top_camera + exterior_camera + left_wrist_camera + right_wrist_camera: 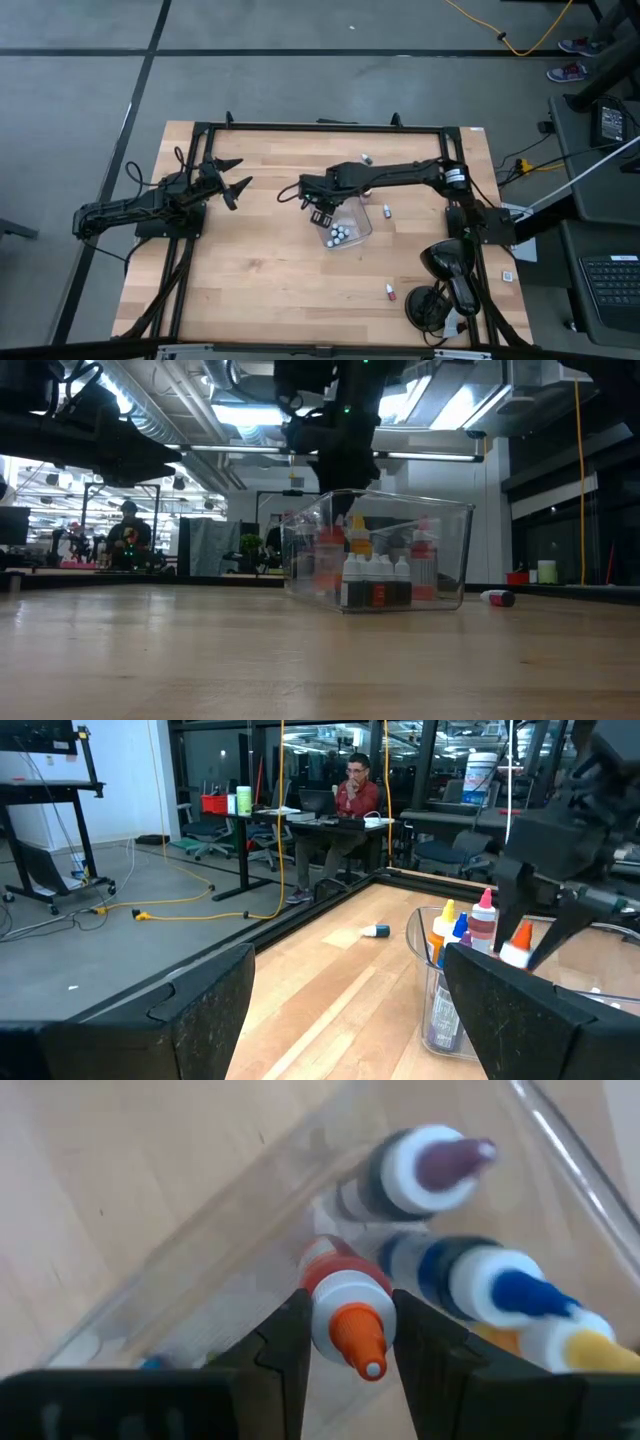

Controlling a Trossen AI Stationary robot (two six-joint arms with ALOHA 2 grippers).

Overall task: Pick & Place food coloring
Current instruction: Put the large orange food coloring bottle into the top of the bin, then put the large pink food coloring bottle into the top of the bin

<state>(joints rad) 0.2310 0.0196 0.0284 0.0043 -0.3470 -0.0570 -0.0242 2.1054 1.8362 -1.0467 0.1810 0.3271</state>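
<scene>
The clear plastic tray (pixel 356 232) sits at the table's middle with several small food coloring bottles (pixel 376 580) standing upright inside it. My right gripper (pixel 320 212) reaches down over the tray's left part and is part open around a red bottle with a white collar and an orange tip (pixel 352 1312). Neighbouring bottles with purple (pixel 440 1165), blue (pixel 505 1290) and yellow (pixel 590 1350) tips stand close by. Three loose bottles lie on the wood (pixel 367 158) (pixel 387 211) (pixel 391 292). My left gripper (pixel 234 176) hovers open near the table's left side, touching nothing. My right gripper straddles the orange-tipped bottle at its white collar (pixel 345 1292), just under the tip, one finger (pixel 280 1350) on each side. The fingers come from above, pointing down into the tray. The bottle stays upright beside the tray's wall; whether its base rests on the tray floor, I cannot tell.
Dark rounded gear (pixel 445 265) lies at the table's near right corner. The black frame rail (pixel 320 127) runs along the far edge. Bare wood lies between the left gripper and the tray and along the near edge. A person (pixel 358 785) sits at a desk beyond the table.
</scene>
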